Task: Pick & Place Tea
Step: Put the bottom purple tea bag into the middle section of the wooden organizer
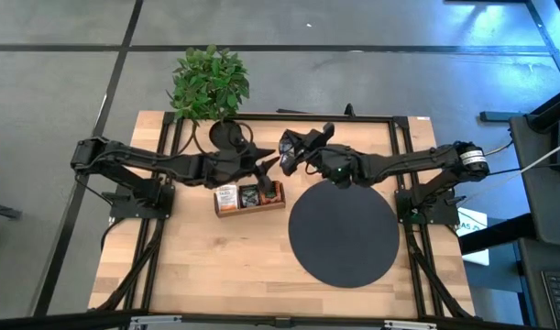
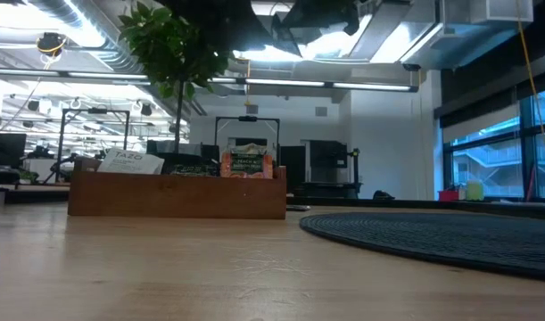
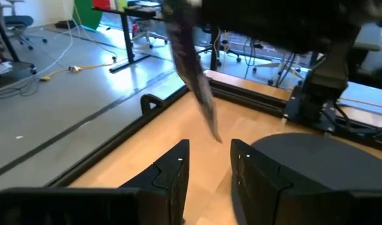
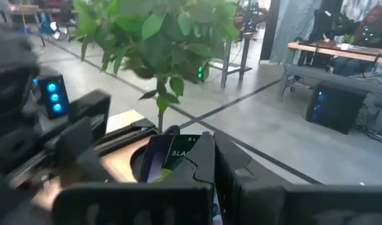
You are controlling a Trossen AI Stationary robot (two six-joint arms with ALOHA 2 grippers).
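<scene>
Gripping a dark tea sachet (image 4: 169,156) in its closed right claw (image 1: 289,147), the right arm hangs above the desk (image 1: 188,266) beyond the wooden tray (image 1: 250,209); the left claw (image 1: 270,165), fingers parted and empty, waits just beside it.

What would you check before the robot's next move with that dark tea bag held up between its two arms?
1. Right gripper shut on the dark tea sachet: ok.
2. Left gripper open, nothing between its fingers: ok.
3. Sachet inside the left gripper's gap: not ok, it hangs just beyond.
4. Free room in the wooden tray: cannot tell.
5. Potted plant apart from both arms: cannot tell.
</scene>
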